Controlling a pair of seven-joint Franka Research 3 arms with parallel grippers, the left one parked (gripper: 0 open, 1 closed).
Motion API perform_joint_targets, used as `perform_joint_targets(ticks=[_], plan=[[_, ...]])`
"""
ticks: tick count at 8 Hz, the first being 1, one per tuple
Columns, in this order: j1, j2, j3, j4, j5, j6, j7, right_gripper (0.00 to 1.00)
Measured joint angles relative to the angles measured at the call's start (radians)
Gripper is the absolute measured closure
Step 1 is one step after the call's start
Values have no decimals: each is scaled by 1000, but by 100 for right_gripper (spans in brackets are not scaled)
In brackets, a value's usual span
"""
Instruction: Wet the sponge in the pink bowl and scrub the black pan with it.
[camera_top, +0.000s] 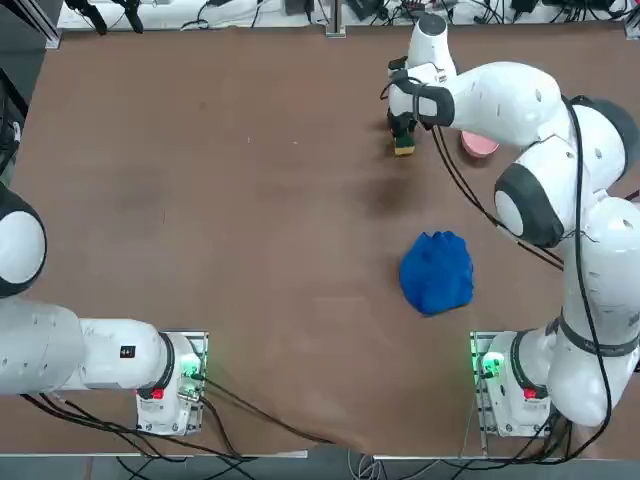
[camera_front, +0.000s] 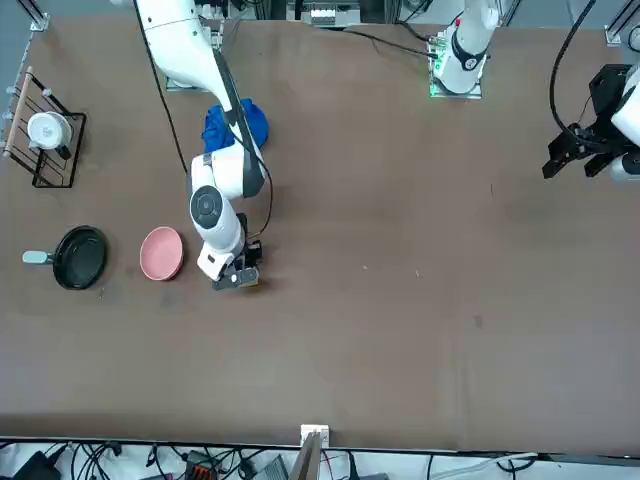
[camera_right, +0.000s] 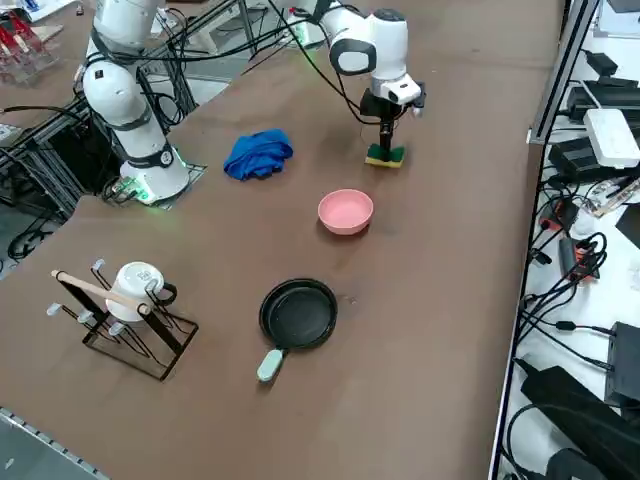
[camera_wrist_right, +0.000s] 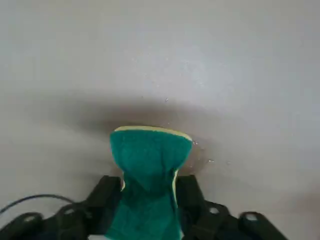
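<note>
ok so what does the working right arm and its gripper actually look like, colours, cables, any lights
The right arm is glossy white with rounded segments and dark grey bands at the joints. A black cable hangs loose along it. Its base sits on a metal plate with a green light and a red mark. The right gripper has a white body and two slim black fingers.

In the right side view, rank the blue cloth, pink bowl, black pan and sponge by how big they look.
1. black pan, counting its handle; it also sits nearest the camera.
2. blue cloth and pink bowl: too alike to rank.
3. sponge, pinched in the right end effector.
</note>
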Motion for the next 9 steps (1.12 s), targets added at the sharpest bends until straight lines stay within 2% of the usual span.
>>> perform_joint_targets(ticks=[1,2,3,5,7,8,9], plan=[[0,-8,-2,4,1,0,0,5],[-1,-29,-10,10,2,-9,0,0],[-1,-69,-35,19,3,-48,0,0],[-6,-198,-130,43,2,-187,-50,0],[-15,-343,-230,46,2,-340,-176,0],[-17,-399,-271,44,-7,-396,-221,0],[-18,-444,-294,44,-32,-427,-242,0]])
